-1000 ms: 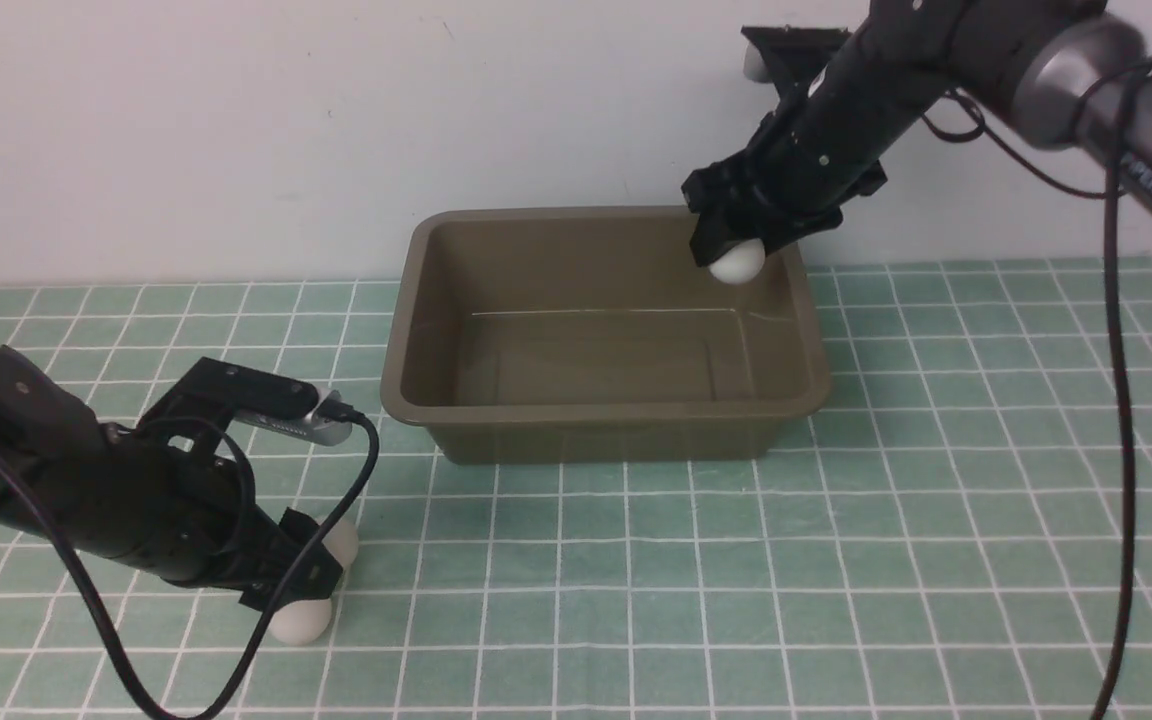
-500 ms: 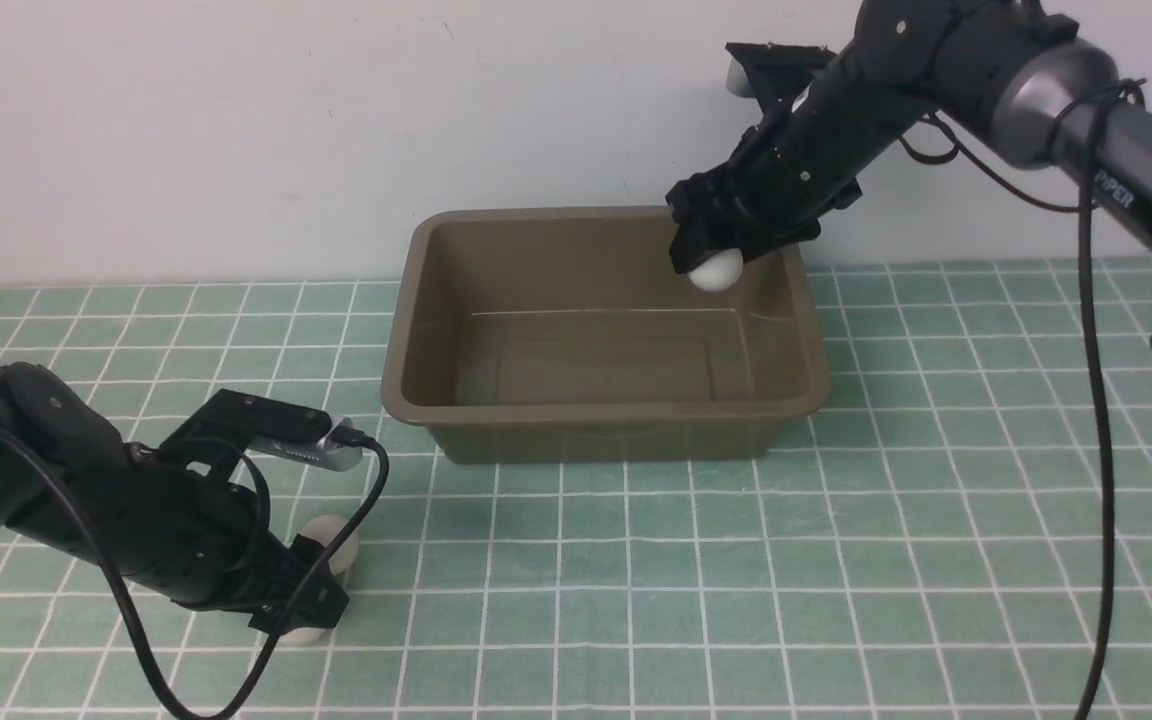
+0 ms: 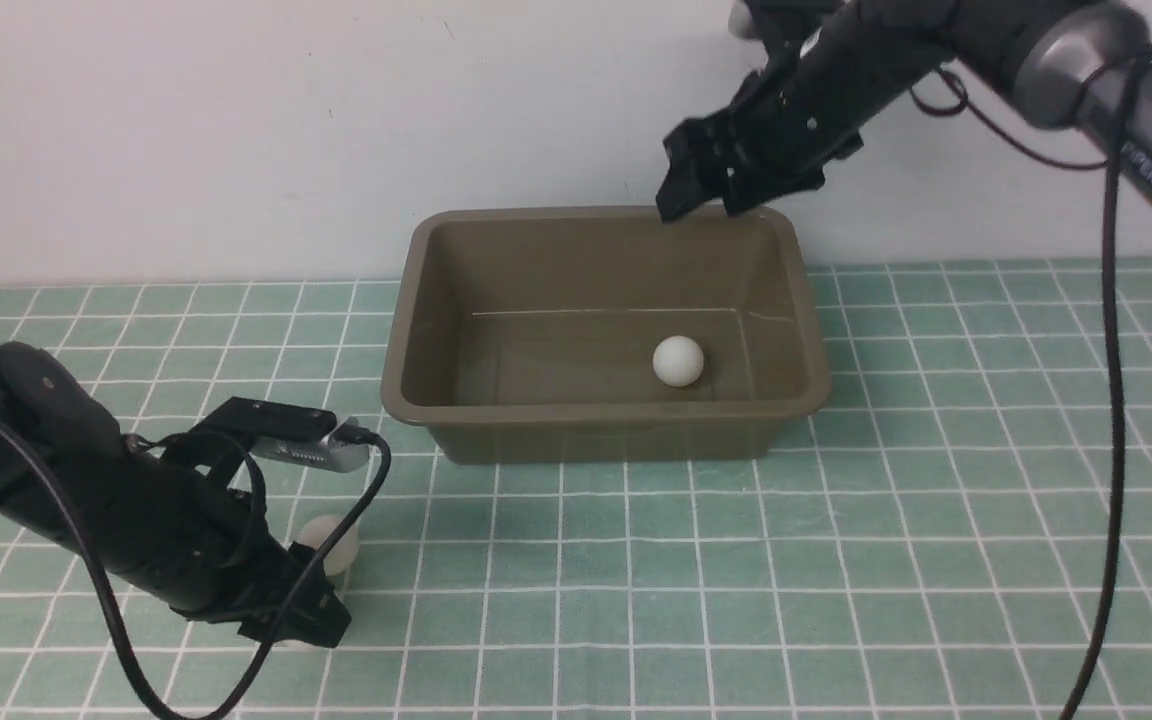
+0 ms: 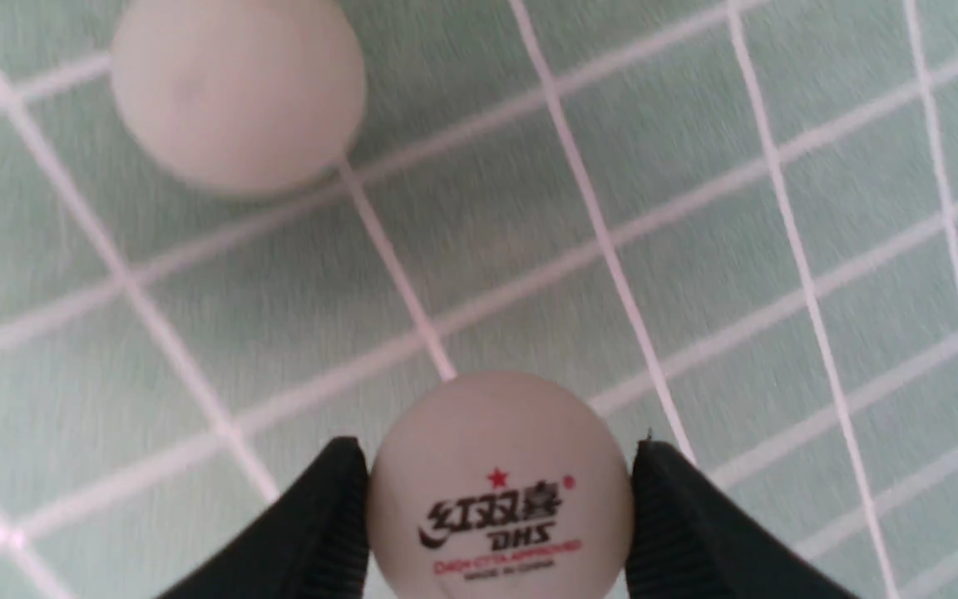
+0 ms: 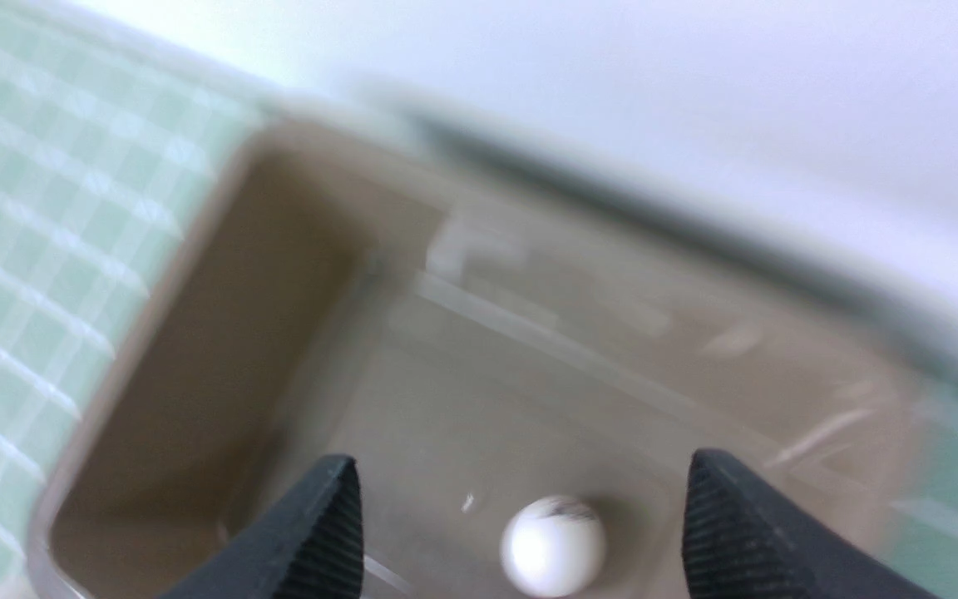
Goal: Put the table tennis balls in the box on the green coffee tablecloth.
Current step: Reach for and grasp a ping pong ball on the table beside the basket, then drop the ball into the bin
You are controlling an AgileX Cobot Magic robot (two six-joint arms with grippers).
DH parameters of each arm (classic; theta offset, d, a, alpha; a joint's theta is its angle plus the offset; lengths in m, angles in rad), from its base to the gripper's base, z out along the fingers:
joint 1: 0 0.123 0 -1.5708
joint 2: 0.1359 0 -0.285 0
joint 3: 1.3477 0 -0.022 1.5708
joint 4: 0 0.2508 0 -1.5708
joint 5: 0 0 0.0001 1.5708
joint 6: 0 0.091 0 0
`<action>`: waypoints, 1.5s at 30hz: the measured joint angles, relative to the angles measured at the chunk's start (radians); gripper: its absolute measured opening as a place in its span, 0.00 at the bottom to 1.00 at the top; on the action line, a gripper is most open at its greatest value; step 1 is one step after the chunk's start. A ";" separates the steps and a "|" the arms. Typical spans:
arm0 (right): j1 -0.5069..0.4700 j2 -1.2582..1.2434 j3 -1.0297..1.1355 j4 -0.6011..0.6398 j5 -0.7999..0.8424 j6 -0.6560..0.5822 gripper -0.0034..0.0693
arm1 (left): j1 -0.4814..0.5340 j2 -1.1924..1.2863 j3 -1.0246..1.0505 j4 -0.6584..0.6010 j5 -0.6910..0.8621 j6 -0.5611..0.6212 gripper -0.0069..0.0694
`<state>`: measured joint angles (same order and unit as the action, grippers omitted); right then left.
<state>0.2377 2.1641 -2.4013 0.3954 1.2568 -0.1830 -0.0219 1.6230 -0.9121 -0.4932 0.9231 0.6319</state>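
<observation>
One white table tennis ball (image 3: 678, 361) is inside the olive-brown plastic box (image 3: 606, 435), on its floor toward the right-hand wall. The box stands upright on the green gridded coffee tablecloth (image 3: 696, 590), near the plain white wall (image 3: 186, 130). The right gripper (image 3: 701, 212) hangs over the box's far rim, its fingers spread wide with nothing between them (the released look of it is plain in the right wrist view). On the left side of the cloth, the left gripper (image 3: 311, 620) is down low, its fingers closed to a ball's width on the printed table tennis ball (image 4: 502, 499). Just beside it sits another white ball (image 4: 238, 91), resting on the cloth and apart from the gripped one. A black cable (image 3: 76, 520) loops down in front of the left gripper, and a second cable (image 3: 1114, 350) drops past the right of the box. The left wrist view shows a red star and dark lettering on the gripped ball; in the front view, gripper and cable hide nearly all of it.
</observation>
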 joint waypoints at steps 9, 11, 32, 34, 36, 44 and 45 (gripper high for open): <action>-0.218 -0.288 0.248 -0.155 0.002 -0.002 0.34 | -0.130 -0.088 -0.266 0.081 0.035 -0.131 0.55; -0.264 -0.352 0.370 -0.171 0.005 -0.037 0.20 | -0.182 -0.062 -0.313 0.077 -0.024 -0.130 0.55; -0.312 -1.157 1.383 -0.124 -0.073 -0.135 0.03 | -0.268 0.374 -0.723 0.083 -0.172 -0.086 0.59; -0.312 -1.221 1.455 -0.124 -0.100 -0.148 0.03 | -0.268 0.374 -0.750 0.098 -0.135 -0.086 0.64; -0.312 -1.273 1.503 -0.123 -0.130 -0.151 0.03 | -0.268 0.374 -0.772 0.117 -0.090 -0.088 0.67; -0.312 -1.411 1.646 -0.124 -0.178 -0.152 0.02 | -0.265 0.361 -0.830 0.299 0.187 -0.209 0.71; -0.312 -1.421 1.654 -0.124 -0.181 -0.152 0.02 | -0.263 0.349 -0.835 0.333 0.242 -0.233 0.71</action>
<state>-0.0739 0.7431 -0.7473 0.2716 1.0754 -0.3348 -0.2849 1.9721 -1.7468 -0.1599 1.1653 0.3993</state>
